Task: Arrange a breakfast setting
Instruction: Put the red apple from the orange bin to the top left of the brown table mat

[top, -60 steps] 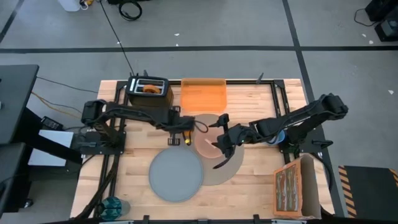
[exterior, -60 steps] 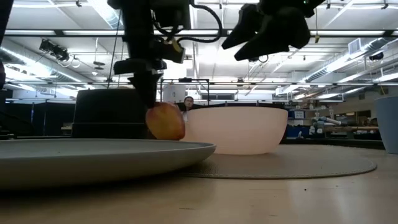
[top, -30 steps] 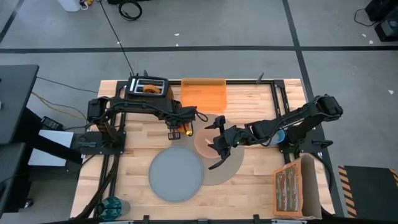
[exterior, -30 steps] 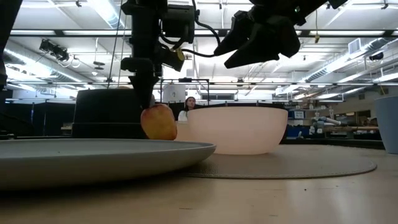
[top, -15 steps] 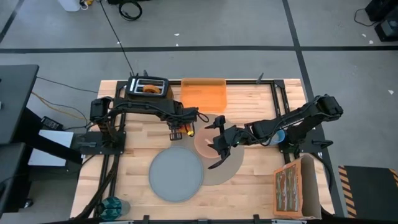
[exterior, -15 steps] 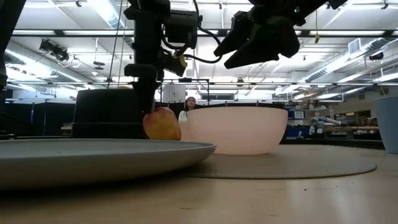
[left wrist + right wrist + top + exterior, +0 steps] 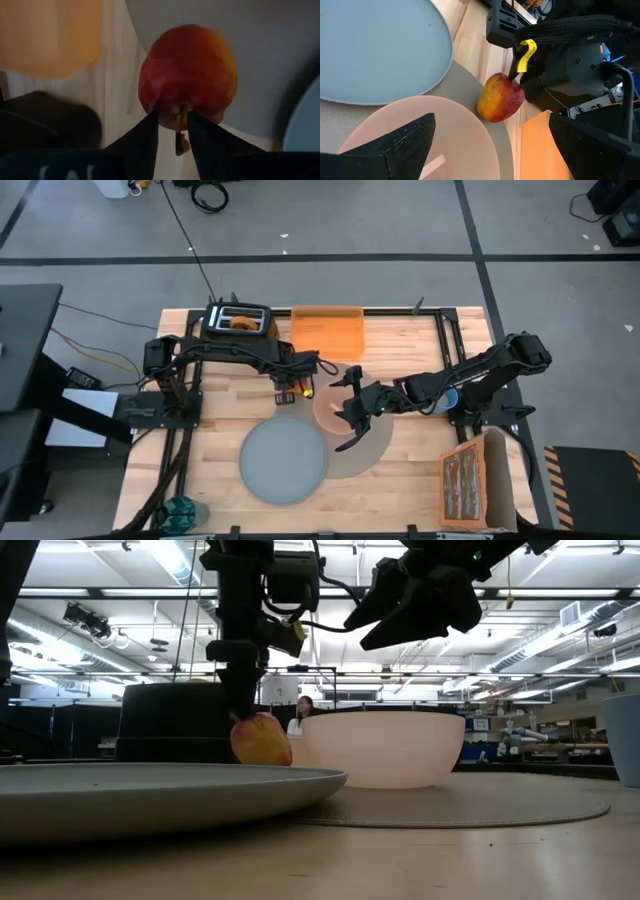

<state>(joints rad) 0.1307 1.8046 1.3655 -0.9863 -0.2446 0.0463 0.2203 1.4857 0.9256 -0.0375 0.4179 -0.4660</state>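
My left gripper (image 7: pixel 297 387) is part open around the stem of the red apple (image 7: pixel 187 75), at the far left edge of the round grey-brown placemat (image 7: pixel 372 452). The apple also shows in the low view (image 7: pixel 262 740) and the right wrist view (image 7: pixel 500 97). My right gripper (image 7: pixel 350 418) hangs open above the pink bowl (image 7: pixel 333 412), which stands on the placemat. The grey plate (image 7: pixel 285 460) lies with its right edge over the placemat. The blue cup (image 7: pixel 628 740) stands to the right. The bagel (image 7: pixel 240 322) sits in the toaster. No spoon shows. My left gripper has the apple's stem (image 7: pixel 178 111) between its two parted fingertips, coming from above and pointing down. The apple is tilted below the fingers. The plate's rim hides its bottom in the low view, so I cannot tell whether it rests on the placemat.
A black toaster (image 7: pixel 238 320) and an orange board (image 7: pixel 327 335) stand at the far edge. A cardboard box (image 7: pixel 472 480) stands at the near right corner. Bare wood shows at the near left and far right.
My left gripper has carried the apple a little toward the table's far edge. The apple has tipped slightly below the fingers.
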